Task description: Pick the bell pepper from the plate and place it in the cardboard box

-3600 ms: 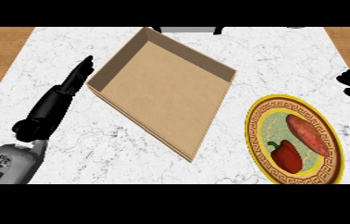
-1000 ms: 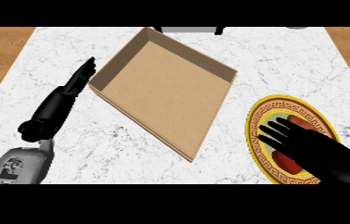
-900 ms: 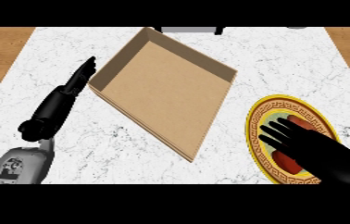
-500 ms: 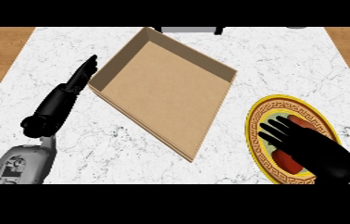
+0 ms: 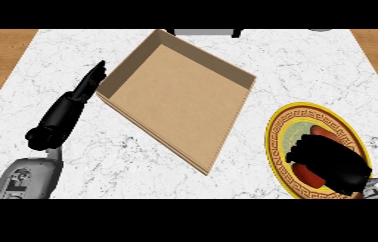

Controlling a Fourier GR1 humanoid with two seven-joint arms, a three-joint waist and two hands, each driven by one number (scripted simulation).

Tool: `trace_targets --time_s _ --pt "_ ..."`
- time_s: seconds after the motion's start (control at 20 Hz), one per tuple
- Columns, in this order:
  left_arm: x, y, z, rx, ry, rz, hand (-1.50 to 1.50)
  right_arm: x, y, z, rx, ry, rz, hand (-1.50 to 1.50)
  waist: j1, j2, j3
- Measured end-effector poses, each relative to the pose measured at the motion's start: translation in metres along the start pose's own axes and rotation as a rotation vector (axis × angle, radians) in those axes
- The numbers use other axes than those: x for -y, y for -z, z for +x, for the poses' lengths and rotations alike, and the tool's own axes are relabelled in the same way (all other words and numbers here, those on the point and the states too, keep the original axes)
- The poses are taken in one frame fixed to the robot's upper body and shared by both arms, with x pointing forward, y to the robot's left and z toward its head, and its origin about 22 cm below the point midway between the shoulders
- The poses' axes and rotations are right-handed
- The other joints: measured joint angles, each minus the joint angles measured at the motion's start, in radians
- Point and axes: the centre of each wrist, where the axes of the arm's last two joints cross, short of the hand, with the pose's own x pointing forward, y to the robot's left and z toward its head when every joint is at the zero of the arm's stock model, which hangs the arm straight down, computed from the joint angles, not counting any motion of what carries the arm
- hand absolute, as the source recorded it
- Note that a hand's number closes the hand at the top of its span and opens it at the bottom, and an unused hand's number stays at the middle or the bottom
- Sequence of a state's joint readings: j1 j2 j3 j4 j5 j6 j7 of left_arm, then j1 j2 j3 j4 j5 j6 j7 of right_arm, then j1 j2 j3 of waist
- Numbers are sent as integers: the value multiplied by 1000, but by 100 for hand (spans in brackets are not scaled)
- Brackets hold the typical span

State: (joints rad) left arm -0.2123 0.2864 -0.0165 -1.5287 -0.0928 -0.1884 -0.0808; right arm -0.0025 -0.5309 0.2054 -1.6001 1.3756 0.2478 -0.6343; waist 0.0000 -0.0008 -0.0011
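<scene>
Overhead, white marble counter (image 5: 295, 66), right hand (image 5: 328, 161) curled over bell pepper (image 5: 308, 173), left hand (image 5: 70, 108) straight.

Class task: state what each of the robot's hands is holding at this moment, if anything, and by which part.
The left hand holds nothing. The right hand curls over red food on the plate; whether it grips it, or where, cannot be told.

White marble counter (image 5: 155, 171) with grey veins filling the view, wood strips at 10 o'clock (image 5: 16, 48) and 2 o'clock (image 5: 365, 41), grey object (image 5: 201, 32) at 12 o'clock, even light
</scene>
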Motion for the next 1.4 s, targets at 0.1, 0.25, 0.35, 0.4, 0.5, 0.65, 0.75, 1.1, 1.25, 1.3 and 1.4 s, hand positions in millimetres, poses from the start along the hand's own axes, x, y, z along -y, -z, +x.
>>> trace_targets --time_s 0.1,0.25,0.35,0.4,0.5,0.65,0.75,1.1,1.25,1.3,1.4 --pt "1 0 -2 -2 1 -1 0 -4 -1 0 20 -13 -45 150 -1 0 0" --pt "2 1 9 1 1 -2 0 0 1 2 47 -41 -95 150 0 -1 -1" --pt "5 0 7 3 0 -1 0 5 13 12 62 -34 -126 150 1 -1 -1" --pt "3 2 7 5 2 -5 0 11 29 28 67 -15 -144 150 4 0 -2" --pt "4 4 10 18 4 -17 0 22 59 58 66 25 -164 150 24 0 -10" --pt "9 8 13 34 1 -42 0 40 92 97 77 109 -208 150 57 7 -11" --pt "12 11 15 46 0 -59 0 53 108 117 79 147 -247 150 78 12 -5" --pt "22 18 16 58 -12 -100 0 114 132 163 28 128 -442 150 118 12 -1" --pt "25 22 17 60 -11 -110 0 137 137 176 -9 123 -518 150 126 12 -1" --pt "25 23 18 61 -12 -113 0 144 137 179 -29 129 -547 150 128 11 -1" --pt "24 24 19 61 -9 -111 0 157 137 184 -86 160 -612 150 127 9 -1"
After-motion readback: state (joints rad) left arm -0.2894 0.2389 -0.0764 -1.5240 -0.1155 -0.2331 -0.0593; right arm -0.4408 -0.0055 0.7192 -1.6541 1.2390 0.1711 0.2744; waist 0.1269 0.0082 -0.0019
